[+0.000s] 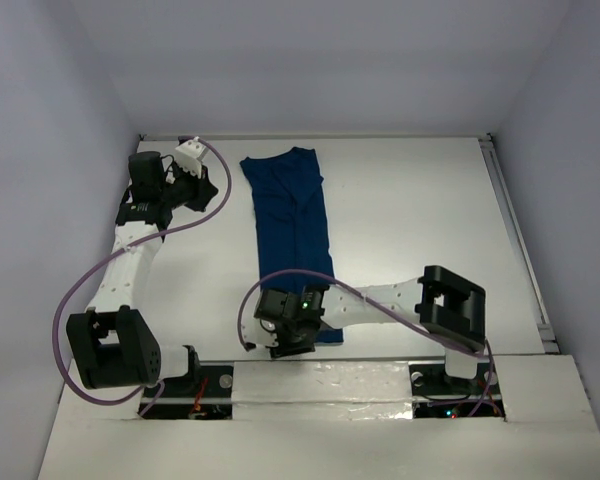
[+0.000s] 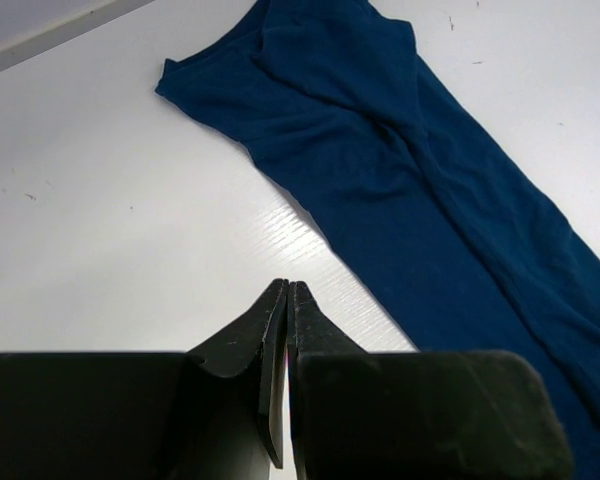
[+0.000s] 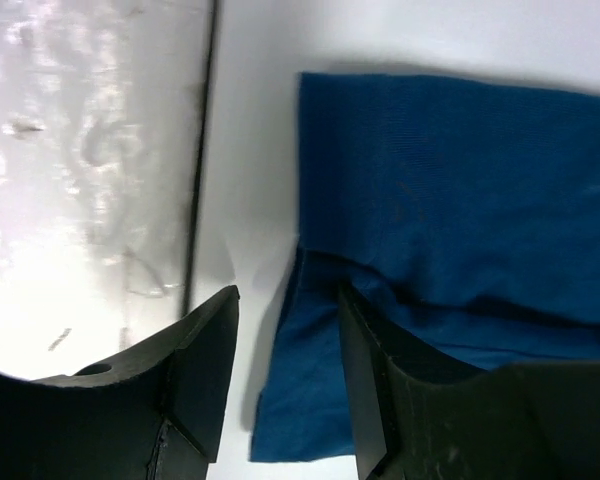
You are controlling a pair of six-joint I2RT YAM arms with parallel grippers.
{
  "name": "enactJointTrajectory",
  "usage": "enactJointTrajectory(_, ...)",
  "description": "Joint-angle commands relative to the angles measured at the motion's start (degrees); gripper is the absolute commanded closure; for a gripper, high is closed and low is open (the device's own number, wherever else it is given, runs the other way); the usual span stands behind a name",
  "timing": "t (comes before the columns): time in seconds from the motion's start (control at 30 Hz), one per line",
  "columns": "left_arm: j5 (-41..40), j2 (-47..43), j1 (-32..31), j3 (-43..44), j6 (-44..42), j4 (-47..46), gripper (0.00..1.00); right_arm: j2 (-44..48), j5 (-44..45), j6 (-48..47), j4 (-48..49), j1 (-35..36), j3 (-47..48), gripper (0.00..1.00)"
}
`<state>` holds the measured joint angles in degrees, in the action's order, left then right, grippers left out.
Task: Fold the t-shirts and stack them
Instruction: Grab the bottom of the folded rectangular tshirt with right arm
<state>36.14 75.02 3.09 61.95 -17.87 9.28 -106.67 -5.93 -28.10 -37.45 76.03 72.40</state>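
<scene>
The t-shirt [image 1: 292, 215] is dark blue and lies on the white table as a long narrow strip running from far to near. My left gripper [image 1: 208, 188] hovers left of its far end, shut with nothing in it; its wrist view shows the closed fingertips [image 2: 288, 285] over bare table, with the t-shirt [image 2: 410, 170] to the right. My right gripper [image 1: 290, 338] sits at the strip's near end. In its wrist view the jaws [image 3: 288, 295] stand open astride the near left corner of the t-shirt [image 3: 450, 180], with a flap of cloth between them.
A silvery taped strip [image 1: 320, 380] runs along the table's near edge, just left of the right jaws [image 3: 80, 150]. A metal rail [image 1: 515, 240] borders the table's right side. Pale walls close in the back and sides. A purple cable [image 1: 90, 280] loops off the left arm.
</scene>
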Motion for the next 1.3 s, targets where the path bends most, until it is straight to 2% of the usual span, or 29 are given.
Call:
enactJointTrajectory(0.0, 2.00, -1.37, 0.25, 0.36, 0.03, -1.10, 1.00, -0.90, 2.85, -0.73, 1.67, -1.15, 2.66, 0.50)
enactJointTrajectory(0.27, 2.62, -1.28, 0.25, 0.27, -0.06, -1.02, 1.00, -3.27, 1.28, -0.82, 1.16, -1.67, 2.48, 0.54)
enactJointTrajectory(0.43, 3.15, -0.76, 0.25, 0.27, -0.33, -0.67, 1.00, -4.95, -0.65, -0.91, -1.56, -1.67, 3.01, 0.52)
enactJointTrajectory(0.7, 4.20, -0.84, 0.25, 0.62, -0.41, -0.40, 1.00, -7.85, -2.77, -0.91, -3.50, -1.67, 3.89, 0.53)
enactJointTrajectory(0.77, 4.38, -0.84, 0.25, 0.71, -0.59, -0.40, 1.00, -8.37, -2.77, -0.91, -3.59, -1.67, 3.89, 0.56)
enactJointTrajectory(0.9, 4.47, -1.02, 0.25, 0.36, -0.76, -0.49, 1.00, -9.43, -2.85, -0.56, -3.86, -1.67, 4.33, 0.70)
enactJointTrajectory(1.07, 4.82, -0.93, 0.25, 0.45, -0.94, -0.40, 1.00, -9.96, -2.68, -0.38, -3.77, -1.67, 4.77, 0.82)
enactJointTrajectory(1.17, 5.08, -0.84, 0.25, 1.06, -1.12, 0.04, 1.00, -9.70, -2.33, -0.47, -3.59, -1.67, 4.77, 0.99)
enactJointTrajectory(1.27, 5.08, -0.58, 0.25, 1.50, -1.03, 0.21, 1.00, -7.42, -1.10, -0.99, -3.24, -1.67, 4.07, 1.00)
